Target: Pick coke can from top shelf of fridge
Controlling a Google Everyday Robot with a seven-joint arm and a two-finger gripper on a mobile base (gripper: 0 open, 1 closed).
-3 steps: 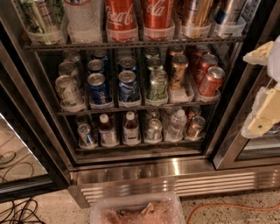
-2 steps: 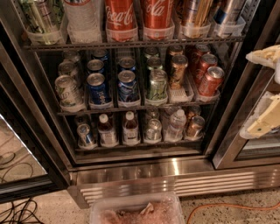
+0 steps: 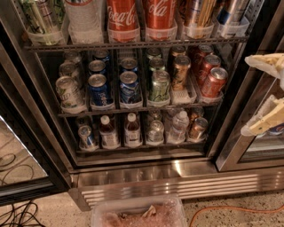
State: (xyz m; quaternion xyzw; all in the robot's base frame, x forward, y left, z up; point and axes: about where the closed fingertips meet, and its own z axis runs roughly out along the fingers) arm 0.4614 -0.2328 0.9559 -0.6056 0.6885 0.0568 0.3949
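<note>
Gripper [image 3: 245, 95]: outside the fridge [image 3: 177, 184], by its right frame; fingers spread wide, holding nothing.
Coke can [image 3: 159, 13]: upright at the front rail of the top shelf [image 3: 88, 45], mid-width, with a twin can [image 3: 122, 15] beside it.
Bearing: can lies up-left of the gripper, well apart.
Long axis: vertical.

One fridge [image 3: 177, 170], counted: two coke cans [image 3: 122, 15] at 12 o'clock on the single top shelf [image 3: 133, 45]; five blue cans [image 3: 98, 88] in view at 10 o'clock; three copper-red cans [image 3: 214, 82] at 2 o'clock; two white-capped bottles [image 3: 132, 131] toward 7 o'clock; one plastic tub [image 3: 137, 213] at 6 o'clock; one gripper [image 3: 247, 95] at 3 o'clock, its two fingers [image 3: 266, 62] spread wide apart
</note>
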